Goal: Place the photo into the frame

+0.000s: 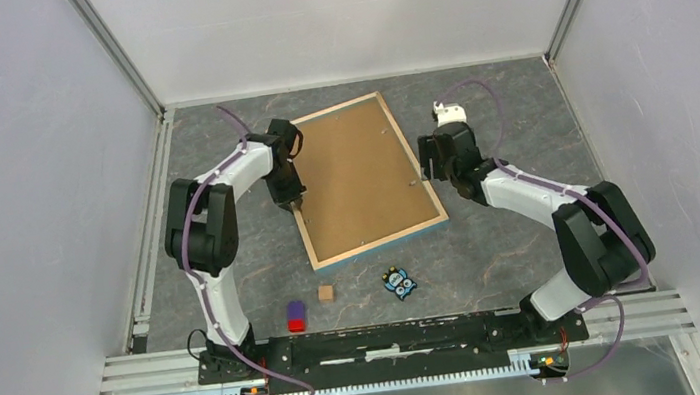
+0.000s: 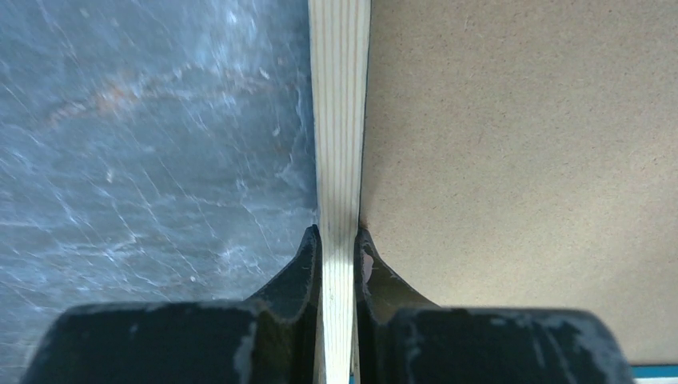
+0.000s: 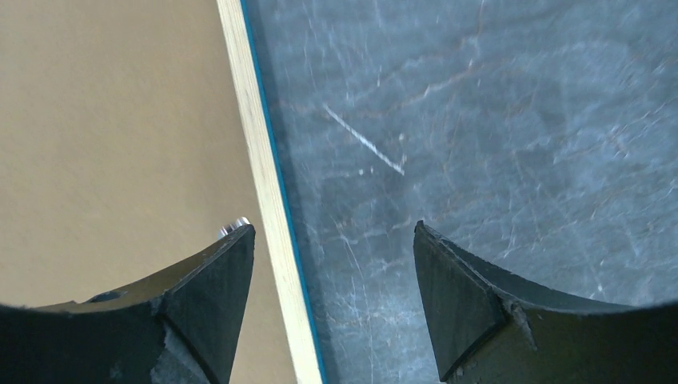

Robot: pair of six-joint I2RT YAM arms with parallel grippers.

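The frame [image 1: 382, 242] lies face down in the middle of the table, its light wood rim up and a thin blue edge showing at the near side. A brown backing board [image 1: 364, 176] fills it. The photo is hidden. My left gripper [image 1: 292, 203] is shut on the frame's left rim [image 2: 340, 120], with one finger on the table side and the other over the board [image 2: 520, 160]. My right gripper [image 3: 332, 228] stands open astride the right rim [image 3: 254, 136], touching nothing; its left finger hangs over the board beside a small metal tab [image 3: 233, 226].
Near the front lie a red and purple block [image 1: 296, 315], a small wooden cube [image 1: 325, 292] and a small blue and black owl figure. White walls close in the table on three sides, with a metal rail [image 1: 145, 243] along the left.
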